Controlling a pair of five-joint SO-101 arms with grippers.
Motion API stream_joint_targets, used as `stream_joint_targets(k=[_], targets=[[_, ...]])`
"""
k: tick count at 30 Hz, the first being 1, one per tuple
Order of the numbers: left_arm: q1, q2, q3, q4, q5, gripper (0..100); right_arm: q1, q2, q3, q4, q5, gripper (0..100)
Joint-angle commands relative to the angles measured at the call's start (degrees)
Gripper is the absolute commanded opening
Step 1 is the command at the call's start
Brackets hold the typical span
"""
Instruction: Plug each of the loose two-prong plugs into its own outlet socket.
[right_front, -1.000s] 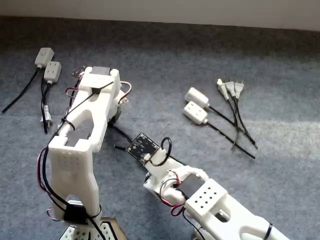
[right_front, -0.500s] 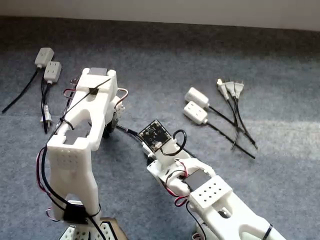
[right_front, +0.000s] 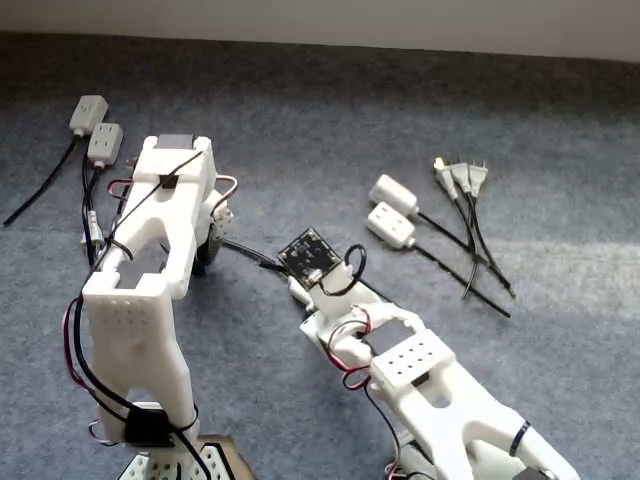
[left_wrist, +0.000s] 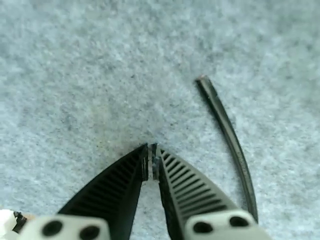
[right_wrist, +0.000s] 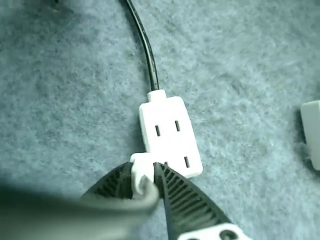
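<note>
High view: left arm (right_front: 150, 230) has shifted left, right arm (right_front: 410, 365) reached farther out; right gripper (right_wrist: 146, 172) fingers pinch white plug (right_wrist: 140, 164) touching outlet socket (right_wrist: 167, 132) on carpet (right_wrist: 250, 75), left gripper (left_wrist: 151, 160) fingers pressed together.

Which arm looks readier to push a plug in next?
Right, I'd say. The right gripper holds a white plug right beside a white outlet socket. The left gripper is shut on nothing, over carpet near a black cable.

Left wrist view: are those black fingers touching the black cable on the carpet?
Apart. The left wrist view shows bare carpet between the fingers and the black cable along most of its length.
</note>
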Motion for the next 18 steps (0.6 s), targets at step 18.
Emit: stream_joint_targets(k=[18], targets=[[-1.2, -1.3, -0.7, 0.9, -0.7, 5, 0.5, -22.2, 2.1, 12.5, 2.7, 0.8]])
